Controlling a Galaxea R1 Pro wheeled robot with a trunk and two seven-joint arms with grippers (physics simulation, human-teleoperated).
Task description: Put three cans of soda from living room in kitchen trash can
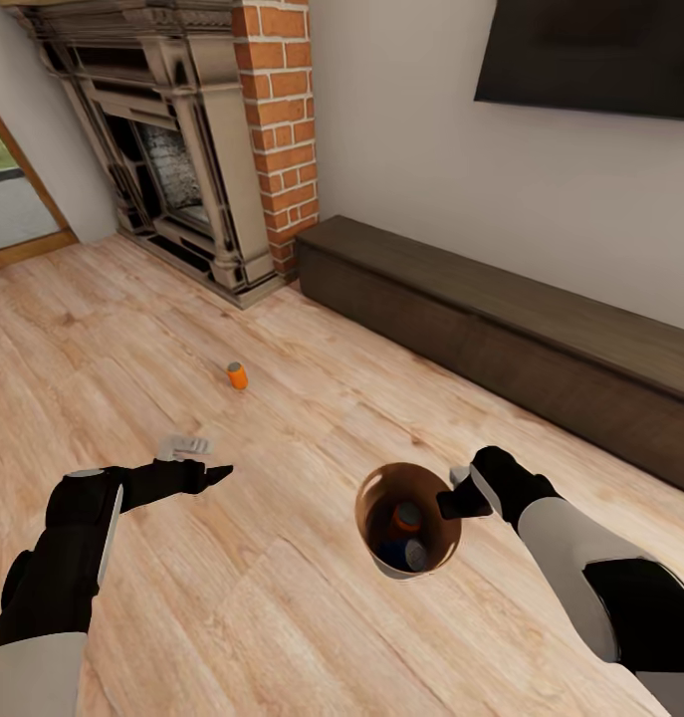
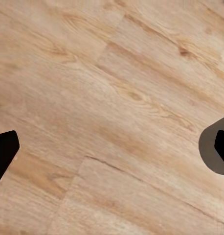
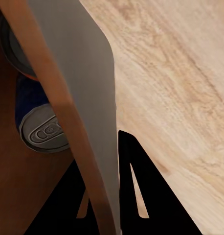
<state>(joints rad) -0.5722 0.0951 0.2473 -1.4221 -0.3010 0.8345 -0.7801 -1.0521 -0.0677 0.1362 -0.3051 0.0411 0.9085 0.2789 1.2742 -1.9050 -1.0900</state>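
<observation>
— Carrying the tash can (image 1: pixel 373 498) by its rim, right gripper (image 1: pixel 457 503) clenched on the wall; two cans inside. Reason?
— Bringing bin to third: orange can of soda (image 1: pixel 237 374) on floor ahead. Left gripper (image 1: pixel 204 468) spread, unladen, ready to pick.

The floor (image 1: pixel 282 617) is light wood plank with clear grain and knots, smooth with a soft satin sheen. The bucket (image 1: pixel 373 498) looks wood-toned brown and matt inside, while its outer wall (image 3: pixel 87 88) is a smooth pale grey, like painted plastic. A dark blue can (image 3: pixel 36 122) lying in it has a brushed, dull-metal grey top. The orange can (image 1: pixel 237 375) on the floor looks smooth and slightly glossy. The low cabinet (image 1: pixel 501 319) is dark brown wood, matt, with faint grain. The chimney column (image 1: pixel 282 119) is rough red brick with pale mortar; the fireplace surround (image 1: pixel 197 149) looks like carved grey-beige stone or painted wood. The wall (image 1: pixel 401 149) is flat matt paint. The TV (image 1: pixel 590 55) is dark with a slight gloss.
</observation>
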